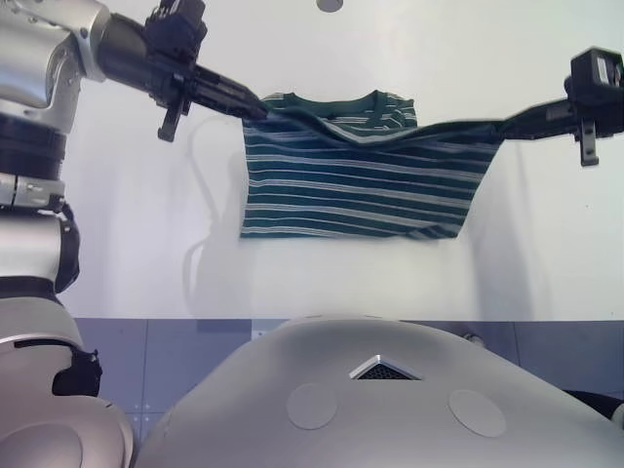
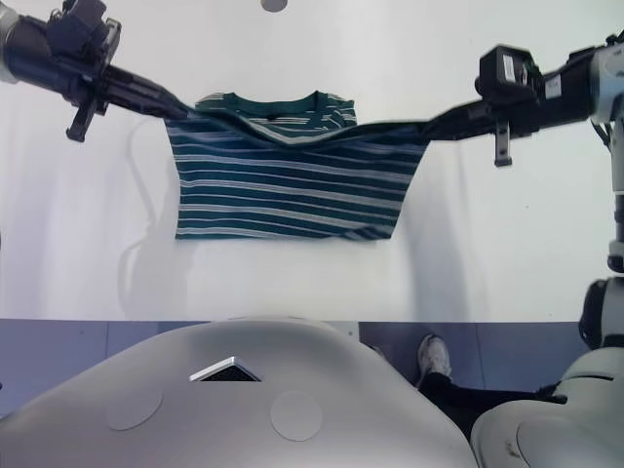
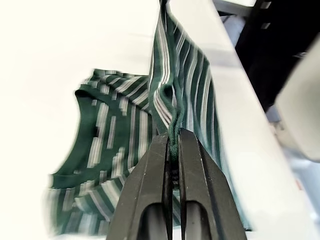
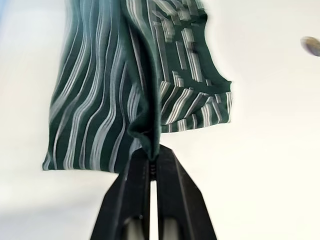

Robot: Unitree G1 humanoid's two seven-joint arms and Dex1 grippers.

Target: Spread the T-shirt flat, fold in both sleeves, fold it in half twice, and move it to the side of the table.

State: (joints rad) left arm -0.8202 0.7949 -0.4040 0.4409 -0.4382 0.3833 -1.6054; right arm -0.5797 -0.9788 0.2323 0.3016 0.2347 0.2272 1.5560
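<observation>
Left gripper: shut tight on the T-shirt's left corner. In the left wrist view its fingers pinch a bunched hem between them.
T-shirt: green with pale stripes, mid-table and doubled over. Its upper edge is pulled taut between the two grippers, dipping a little in the middle. The striped layer runs from that edge towards the near side.
Collar: just behind the taut edge, lying on the far side.
Right gripper: clamped on the right corner, with cloth gathered at its tips.
Table: white, with the robot arm's shadow at left.
Disc: small and grey, at the far edge.
</observation>
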